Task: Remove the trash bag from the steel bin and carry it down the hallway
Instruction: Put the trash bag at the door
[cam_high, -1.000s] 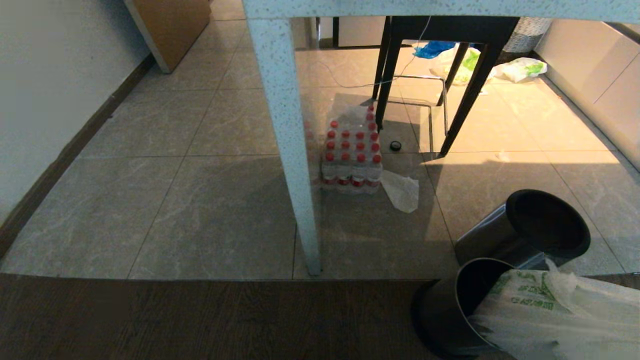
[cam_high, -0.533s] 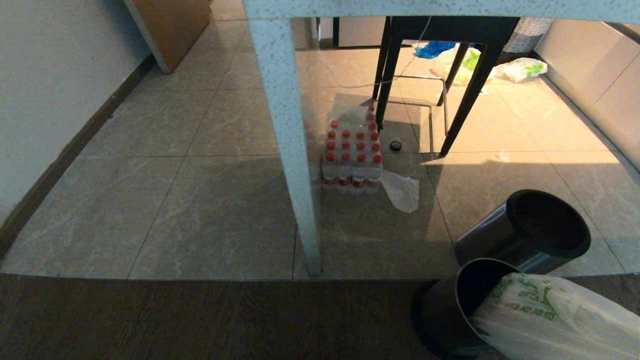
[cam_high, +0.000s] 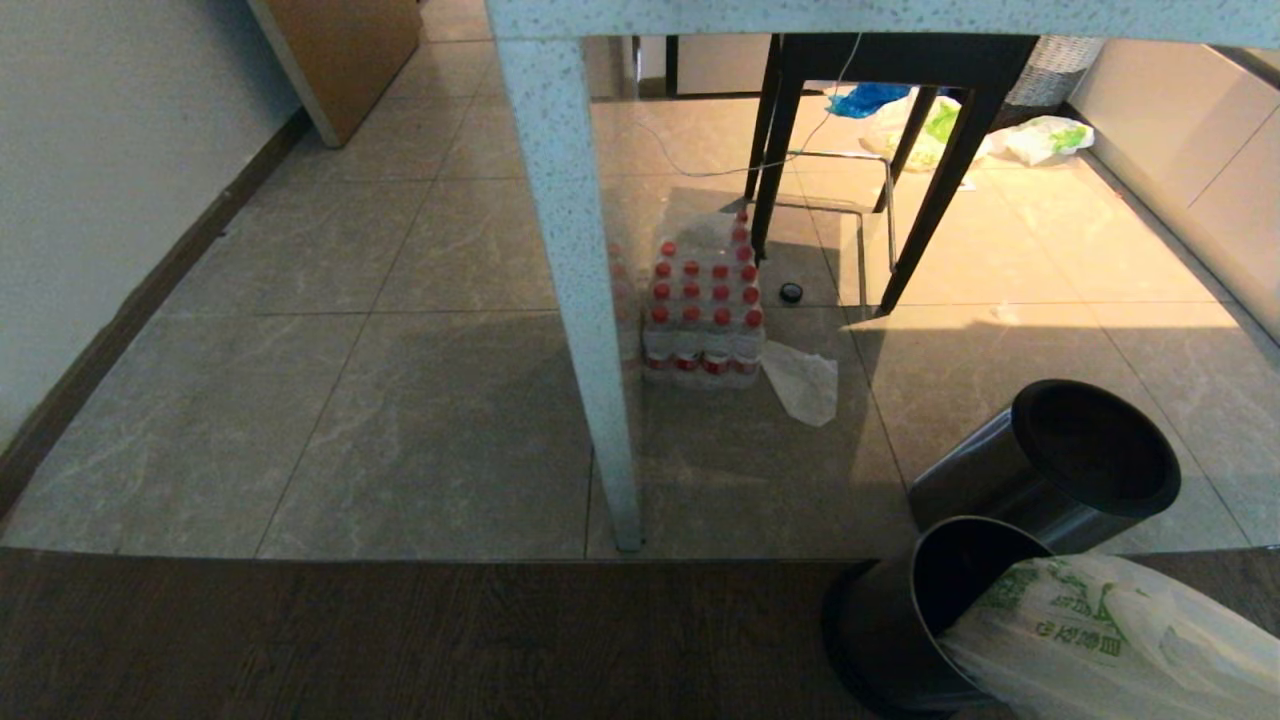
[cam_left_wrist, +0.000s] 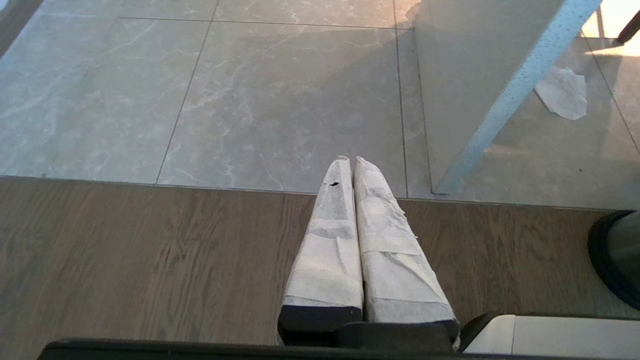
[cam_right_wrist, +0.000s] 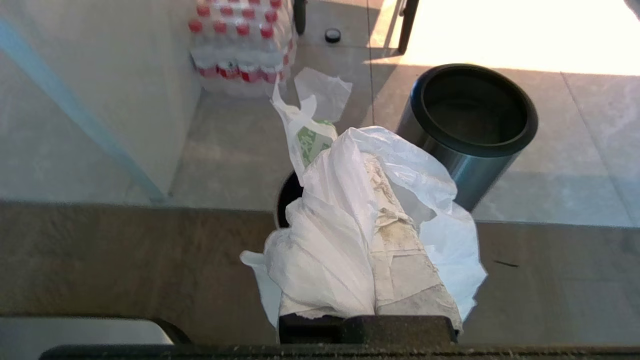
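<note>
Right gripper (cam_right_wrist: 372, 165) clamped tight on the trash bag (cam_high: 1090, 640), bag drawn lower and flatter than a second ago, its lower end inside the steel bin (cam_high: 890, 625), left gripper (cam_left_wrist: 348, 162) closed, empty, parked above wood floor (cam_left_wrist: 150, 260)

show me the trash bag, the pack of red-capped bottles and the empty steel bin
trash bag (cam_right_wrist: 330, 235): right wrist view, crumpled white body
pack of red-capped bottles (cam_high: 703, 305): head view, middle of the red caps
empty steel bin (cam_high: 985, 478): head view, brushed-steel side wall
</note>
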